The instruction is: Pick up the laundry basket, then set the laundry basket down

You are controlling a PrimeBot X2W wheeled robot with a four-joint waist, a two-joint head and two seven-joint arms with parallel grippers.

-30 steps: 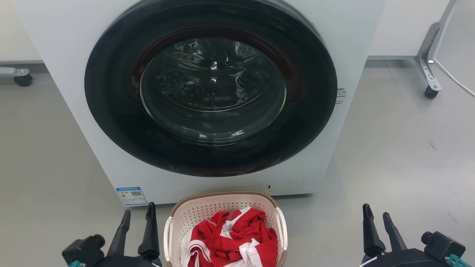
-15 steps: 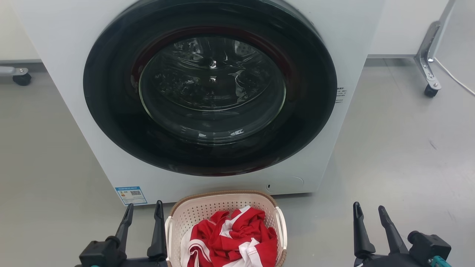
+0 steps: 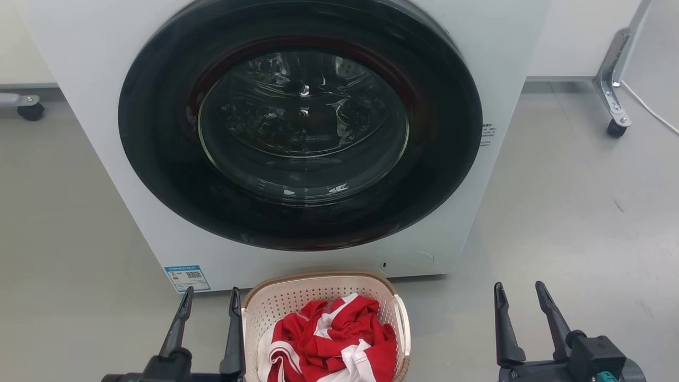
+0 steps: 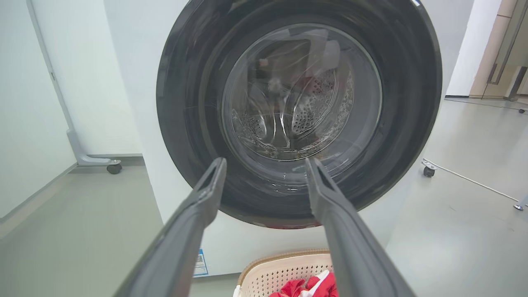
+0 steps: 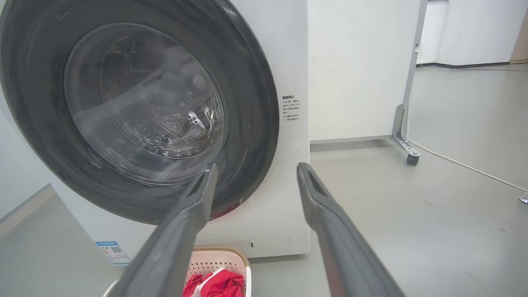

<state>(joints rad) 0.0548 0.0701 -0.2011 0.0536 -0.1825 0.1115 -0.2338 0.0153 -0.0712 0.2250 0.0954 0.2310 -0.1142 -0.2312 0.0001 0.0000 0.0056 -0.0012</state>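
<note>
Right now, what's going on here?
The two-armed robot is set to pick up the small cream perforated plastic laundry basket with a brown rim. It sits on the grey floor before the white front-loading washing machine and holds a red-and-white garment. The left gripper is open, its inner finger close beside the basket's left side. The right gripper is open too, well off to the basket's right. Nothing is gripped yet.
</note>
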